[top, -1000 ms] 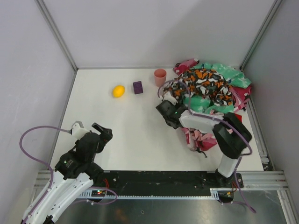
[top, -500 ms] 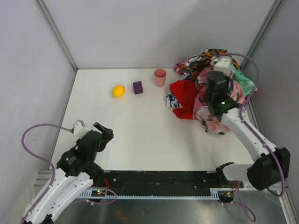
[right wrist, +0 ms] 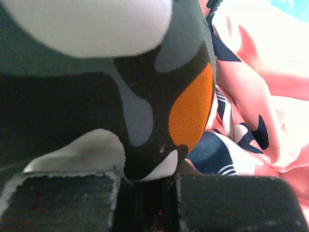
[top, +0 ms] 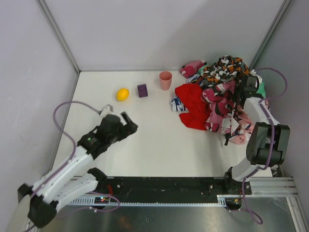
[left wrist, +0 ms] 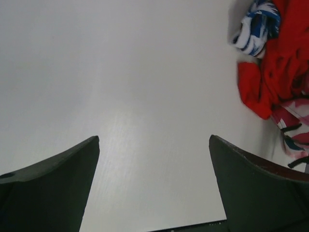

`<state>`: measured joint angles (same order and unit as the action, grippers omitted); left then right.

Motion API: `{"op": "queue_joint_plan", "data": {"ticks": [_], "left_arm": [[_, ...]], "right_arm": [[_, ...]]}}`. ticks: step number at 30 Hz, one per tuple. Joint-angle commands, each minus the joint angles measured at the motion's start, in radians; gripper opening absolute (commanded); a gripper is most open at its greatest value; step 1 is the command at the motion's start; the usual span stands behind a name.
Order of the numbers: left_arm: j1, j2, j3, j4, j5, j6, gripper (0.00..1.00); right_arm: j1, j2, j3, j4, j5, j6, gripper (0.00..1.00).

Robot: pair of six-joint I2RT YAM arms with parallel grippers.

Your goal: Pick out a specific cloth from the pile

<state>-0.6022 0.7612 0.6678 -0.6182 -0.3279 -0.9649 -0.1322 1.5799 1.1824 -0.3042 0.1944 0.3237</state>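
The plain red cloth lies uncovered on the table at the left edge of the pile, and shows at the upper right of the left wrist view. My left gripper is open and empty over bare table, well left of the red cloth; its jaws stand wide apart. My right gripper is at the right side of the pile, shut on a fold of the orange-black-white patterned cloth, with pink patterned fabric beside it.
A pink cup, a purple block and a yellow lemon stand at the back of the table. A small blue-white cloth lies against the red cloth's left side. Walls close in the table on three sides.
My right arm has swung from the pile's front left to its right side, dragging patterned fabrics back and uncovering the red cloth. My left arm has reached forward and right towards the table's middle.
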Motion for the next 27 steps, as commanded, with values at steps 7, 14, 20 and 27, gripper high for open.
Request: {"op": "queue_joint_plan", "data": {"ticks": [7, 14, 20, 27], "left_arm": [[-0.082, 0.621, 0.381, 0.355, 0.420, 0.236, 1.00], [-0.161, 1.095, 0.751, 0.364, 0.573, 0.291, 1.00], [-0.202, 1.401, 1.069, 0.364, 0.620, 0.253, 1.00], [-0.223, 1.626, 1.318, 0.364, 0.613, 0.131, 0.97]], "right_arm": [[-0.026, 0.120, 0.019, -0.080, -0.098, 0.111, 0.00], [-0.030, 0.143, 0.014, -0.104, -0.089, 0.113, 0.00], [-0.032, 0.142, -0.007, -0.096, -0.069, 0.103, 0.00], [-0.043, 0.153, -0.012, -0.095, -0.090, 0.088, 0.04]]}}
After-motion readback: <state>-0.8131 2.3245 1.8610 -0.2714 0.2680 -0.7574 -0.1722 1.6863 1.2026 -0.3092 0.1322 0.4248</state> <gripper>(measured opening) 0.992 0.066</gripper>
